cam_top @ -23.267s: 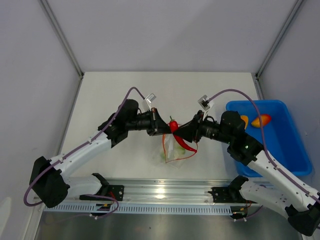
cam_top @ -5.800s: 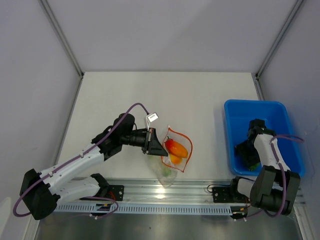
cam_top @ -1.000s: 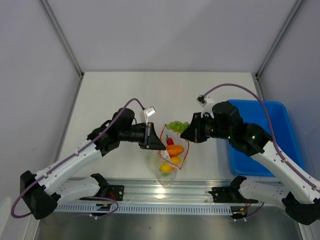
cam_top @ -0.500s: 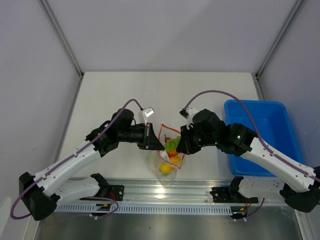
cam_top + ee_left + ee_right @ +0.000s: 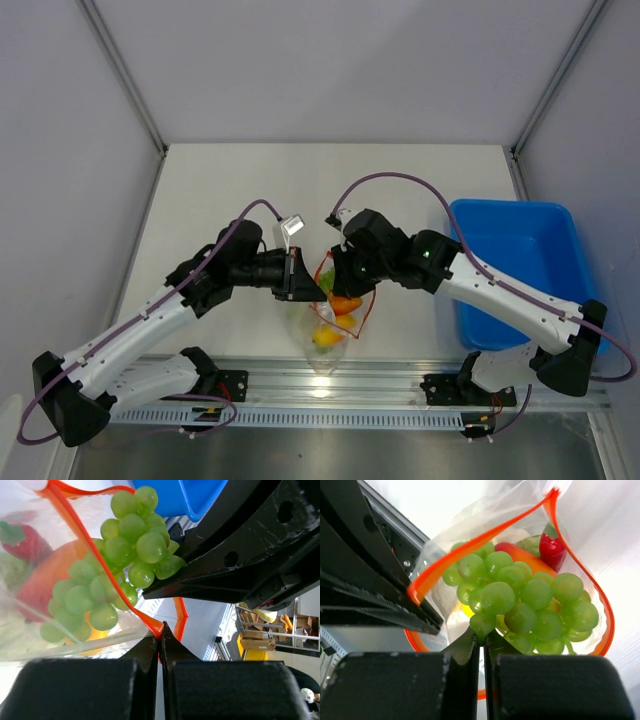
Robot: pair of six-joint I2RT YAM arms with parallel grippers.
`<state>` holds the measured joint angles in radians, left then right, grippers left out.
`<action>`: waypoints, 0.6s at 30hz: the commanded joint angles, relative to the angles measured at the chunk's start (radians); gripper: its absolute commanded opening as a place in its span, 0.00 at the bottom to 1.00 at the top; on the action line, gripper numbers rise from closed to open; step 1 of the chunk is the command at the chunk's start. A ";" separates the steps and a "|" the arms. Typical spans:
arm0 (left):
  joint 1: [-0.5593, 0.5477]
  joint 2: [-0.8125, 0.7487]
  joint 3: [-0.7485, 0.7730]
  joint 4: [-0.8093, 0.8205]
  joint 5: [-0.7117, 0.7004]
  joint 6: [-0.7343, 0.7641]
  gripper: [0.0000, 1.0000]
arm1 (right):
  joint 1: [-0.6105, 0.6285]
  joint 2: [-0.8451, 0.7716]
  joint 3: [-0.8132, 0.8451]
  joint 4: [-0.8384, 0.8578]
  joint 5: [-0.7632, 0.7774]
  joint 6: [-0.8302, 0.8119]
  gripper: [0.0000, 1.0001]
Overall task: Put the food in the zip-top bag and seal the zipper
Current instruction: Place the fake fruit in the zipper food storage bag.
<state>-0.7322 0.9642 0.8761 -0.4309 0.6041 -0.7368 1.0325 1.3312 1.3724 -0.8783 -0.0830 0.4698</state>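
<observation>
Both arms are bent inward over the desk [image 5: 230,180], and the two hands are brought close together at the mouth of the zip-top bag [image 5: 322,350]. The left hand [image 5: 305,282] is squeezed shut on the zipper [image 5: 415,592], so the bag is held by its edge. The right hand [image 5: 335,275] is closed tight on the green bunch [image 5: 520,600], which is held in the open mouth, partly past the zipper.

In the top view the bunch is mostly hidden between the hands. In the wrist views it is seen clearly, and the orange-yellow fruit [image 5: 45,580] and red chili pepper [image 5: 552,547] are seen behind it, inside the bag. The blue bin [image 5: 520,260] is seen well behind the right hand.
</observation>
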 commanded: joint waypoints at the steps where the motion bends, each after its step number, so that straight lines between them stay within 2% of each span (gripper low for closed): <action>1: 0.005 -0.025 -0.003 0.037 0.005 -0.021 0.00 | 0.006 0.023 0.077 0.045 0.029 0.006 0.06; 2: 0.007 -0.025 -0.003 0.037 0.005 -0.021 0.01 | 0.006 0.025 0.077 0.050 0.025 0.004 0.08; 3: 0.007 -0.027 -0.003 0.040 0.005 -0.021 0.01 | 0.006 0.028 0.077 0.058 0.014 0.004 0.22; 4: 0.005 -0.028 -0.008 0.040 0.005 -0.021 0.01 | 0.006 0.029 0.076 0.058 0.014 0.004 0.31; 6: 0.007 -0.031 -0.008 0.040 0.003 -0.024 0.01 | 0.008 0.029 0.071 0.047 0.011 0.003 0.44; 8: 0.007 -0.035 -0.009 0.038 -0.003 -0.023 0.01 | 0.008 0.022 0.063 0.042 0.009 0.000 0.52; 9: 0.007 -0.036 -0.008 0.040 -0.004 -0.023 0.01 | 0.009 0.017 0.054 0.038 0.008 -0.002 0.59; 14: 0.007 -0.036 -0.012 0.040 -0.006 -0.024 0.01 | 0.011 -0.053 0.036 -0.007 0.093 0.004 0.71; 15: 0.005 -0.036 -0.011 0.040 -0.006 -0.024 0.01 | 0.011 -0.067 0.037 -0.034 0.138 0.009 0.76; 17: 0.007 -0.036 -0.012 0.043 -0.006 -0.026 0.00 | 0.011 -0.111 0.045 -0.071 0.216 0.010 0.99; 18: 0.005 -0.035 -0.012 0.043 -0.006 -0.026 0.00 | 0.009 -0.125 0.044 -0.083 0.247 -0.002 0.99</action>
<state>-0.7326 0.9459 0.8619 -0.4355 0.6033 -0.7444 1.0340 1.2884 1.4017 -0.9096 0.0460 0.4736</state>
